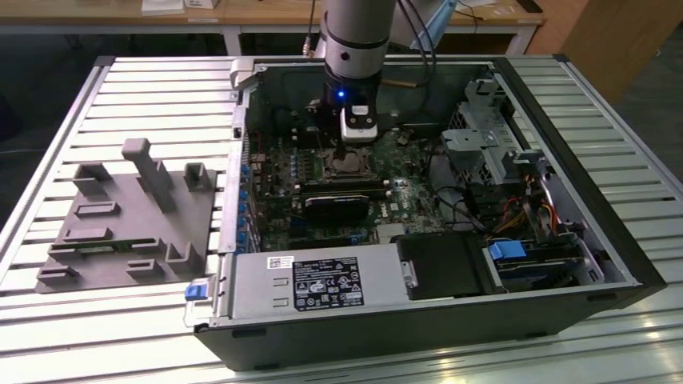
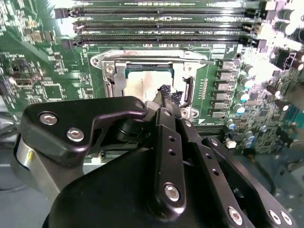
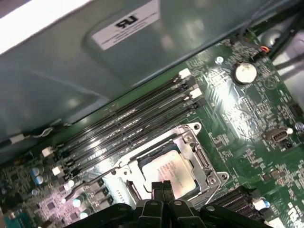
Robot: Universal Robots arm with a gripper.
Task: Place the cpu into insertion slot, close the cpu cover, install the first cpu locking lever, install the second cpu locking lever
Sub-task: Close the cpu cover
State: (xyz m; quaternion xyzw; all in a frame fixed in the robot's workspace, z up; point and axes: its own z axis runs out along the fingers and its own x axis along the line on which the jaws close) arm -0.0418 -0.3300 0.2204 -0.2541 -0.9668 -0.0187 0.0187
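The hand [image 3: 161,186], tips pressed together, hangs at the cpu [image 3: 168,167] seated in the slot [image 3: 209,175]; any push should probably stay light and square.

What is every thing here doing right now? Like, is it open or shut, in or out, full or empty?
cpu: sitting in the insertion slot, silver face up.
insertion slot: filled by the cpu.
cpu cover: down flat around the chip.
memory slots: empty.
computer case: lying on its side, side panel off, inside open.
end effector: shut, tips at the cpu's edge.
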